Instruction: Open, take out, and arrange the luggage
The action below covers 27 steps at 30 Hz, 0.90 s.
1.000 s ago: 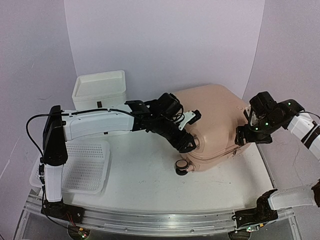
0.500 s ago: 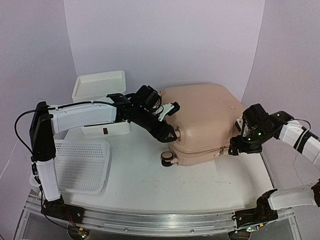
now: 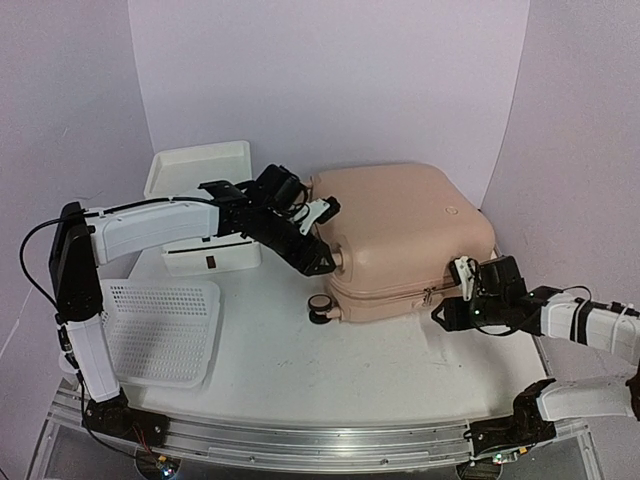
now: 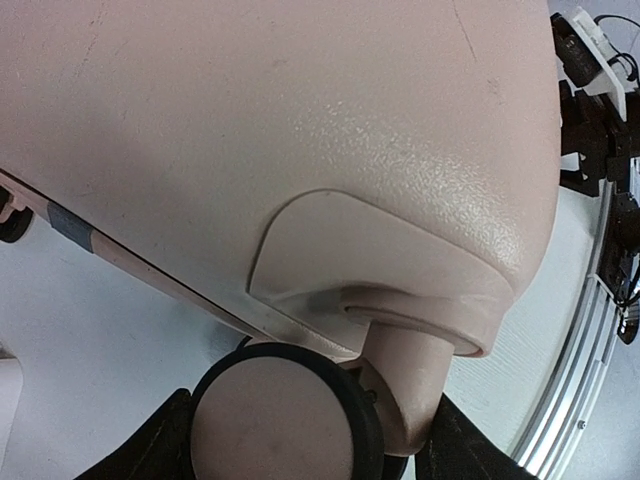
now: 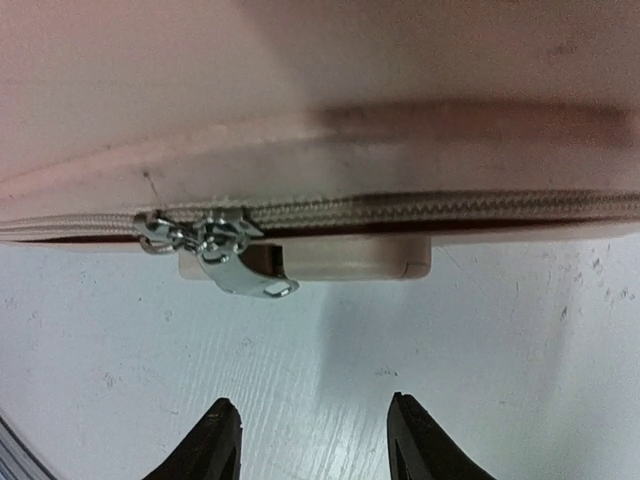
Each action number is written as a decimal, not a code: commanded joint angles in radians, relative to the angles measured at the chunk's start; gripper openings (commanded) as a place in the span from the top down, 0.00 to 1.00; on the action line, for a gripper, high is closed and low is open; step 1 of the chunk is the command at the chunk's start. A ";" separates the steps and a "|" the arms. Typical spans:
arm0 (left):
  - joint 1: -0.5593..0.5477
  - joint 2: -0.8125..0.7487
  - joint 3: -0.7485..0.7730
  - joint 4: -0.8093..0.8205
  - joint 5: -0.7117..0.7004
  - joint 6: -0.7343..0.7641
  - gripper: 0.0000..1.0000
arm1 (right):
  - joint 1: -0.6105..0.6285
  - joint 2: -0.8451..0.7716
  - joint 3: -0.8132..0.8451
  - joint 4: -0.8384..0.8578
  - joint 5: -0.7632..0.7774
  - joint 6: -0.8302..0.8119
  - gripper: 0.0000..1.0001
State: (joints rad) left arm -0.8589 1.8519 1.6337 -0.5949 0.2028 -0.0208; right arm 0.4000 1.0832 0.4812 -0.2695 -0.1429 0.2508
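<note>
A white painted surface (image 3: 300, 370) fills the workspace, closed in behind and on both sides by plain pale lilac walls (image 3: 330, 90). A metal rail (image 3: 330, 440) runs along its near edge and carries the arm bases.

At the back left stands a white plastic drawer unit (image 3: 195, 175) with a shallow recessed top. In front of it, near the left edge, lies a white perforated rectangular basket (image 3: 160, 335).

The small pale pink hard-shell suitcase (image 3: 400, 230) lies flat on its broad side at the centre-right of the surface, just beside the drawer unit, with its wheeled end towards the left.

The left hand (image 3: 325, 263) is at that wheeled end. In its wrist view its black fingers (image 4: 150, 455) sit close on either side of a pink-and-black caster wheel (image 4: 285, 420) and its stem, gripping it. A second caster (image 3: 320, 307) shows at the suitcase's near left corner.

The right hand (image 3: 446, 313) rests low at the near right corner, close to the suitcase's edge but apart from it. Its fingertips (image 5: 218, 440) stand moderately spread with only bare surface between them. Just ahead of them hangs a silver zip pull (image 5: 240, 270) beside a small pink foot (image 5: 340, 258). To the right of the pull, the zip looks closed.
</note>
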 commanded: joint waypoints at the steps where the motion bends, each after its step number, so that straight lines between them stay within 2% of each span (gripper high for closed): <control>1: 0.097 -0.057 0.003 -0.094 -0.267 -0.109 0.91 | 0.038 -0.032 -0.070 0.326 0.043 -0.061 0.49; 6: 0.097 -0.049 0.025 -0.094 -0.227 -0.118 0.91 | 0.058 -0.030 -0.216 0.668 0.111 -0.106 0.48; 8: 0.097 -0.049 0.027 -0.094 -0.219 -0.122 0.92 | 0.063 -0.008 -0.250 0.753 0.110 -0.123 0.49; 13: 0.097 -0.053 0.030 -0.094 -0.208 -0.129 0.92 | 0.074 0.021 -0.268 0.816 0.143 -0.170 0.50; 17: 0.096 -0.055 0.029 -0.094 -0.206 -0.138 0.92 | 0.078 0.030 -0.251 0.833 0.110 -0.195 0.57; 27: 0.097 -0.041 0.036 -0.094 -0.133 -0.162 0.94 | 0.108 0.152 -0.223 0.950 0.118 -0.159 0.57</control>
State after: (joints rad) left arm -0.7940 1.8015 1.6409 -0.7128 0.1192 -0.1501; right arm 0.4824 1.2015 0.2119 0.5663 -0.0326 0.0822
